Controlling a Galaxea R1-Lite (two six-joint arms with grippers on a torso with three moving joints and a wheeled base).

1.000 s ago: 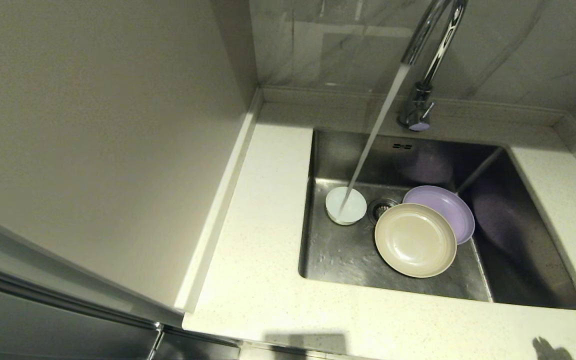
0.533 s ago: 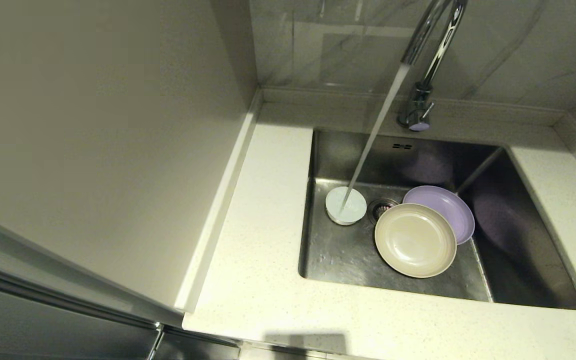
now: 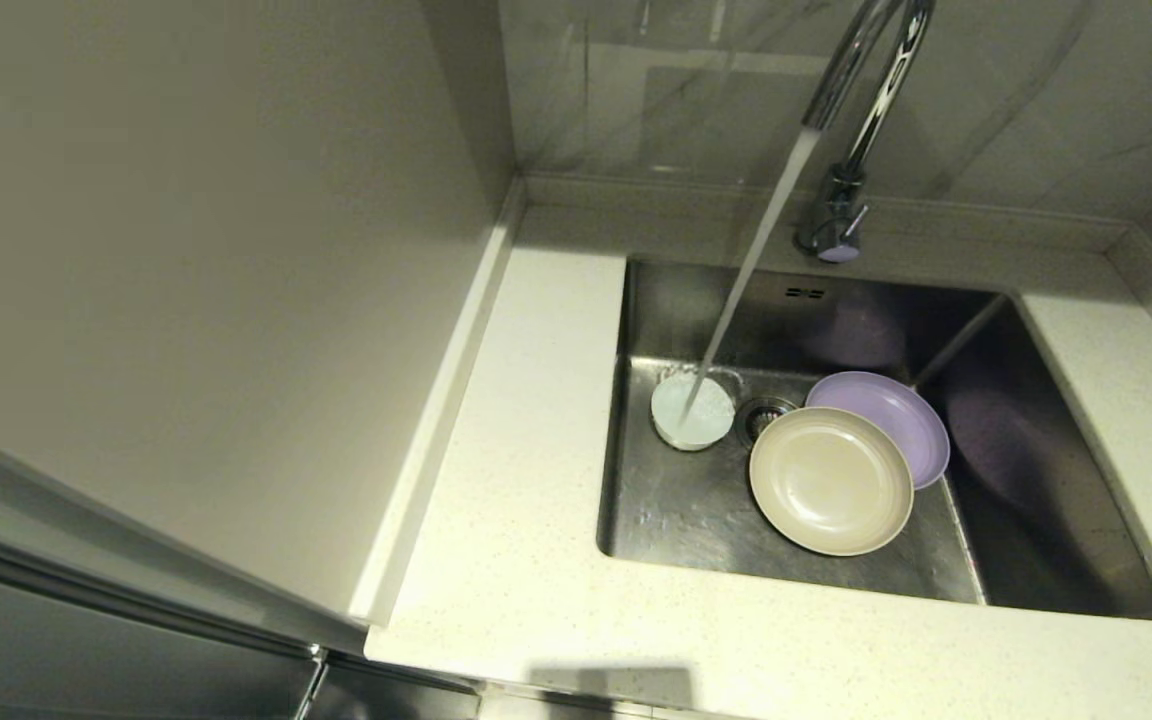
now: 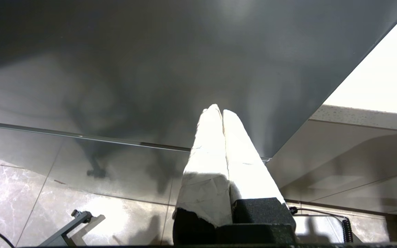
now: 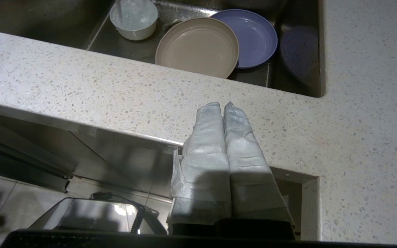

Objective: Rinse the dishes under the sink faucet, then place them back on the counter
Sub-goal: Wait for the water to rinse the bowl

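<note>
Gone from the head view is the dark shadow that lay on the counter's (image 3: 536, 560) near right corner a second ago; the dishes lie where they did, and neither arm shows here. Water falls from the faucet (image 3: 861, 110) in a slanting stream onto the small white bowl (image 3: 692, 411), which sits on the floor of the sink (image 3: 1056, 480) near its left wall, just left of the drain strainer (image 3: 762, 414). Right of the strainer lies the beige plate (image 3: 830, 480), its far right edge overlapping the lilac plate (image 3: 896, 415) behind it. From the left wrist view, the left gripper (image 4: 222, 111) is parked low beside a dark grey cabinet panel (image 4: 150, 69), its white-wrapped fingers (image 4: 207, 151) pressed together and holding nothing, with marbled floor tile (image 4: 9, 193) below. From the right wrist view, the right gripper (image 5: 222, 105) sits at the counter's (image 5: 81, 86) front edge, short of the sink (image 5: 302, 58), its wrapped fingers (image 5: 243, 144) pressed together and empty; beyond it the bowl (image 5: 134, 19) is brimful under the stream, and the beige plate (image 5: 197, 46) overlaps the lilac plate (image 5: 253, 36).
</note>
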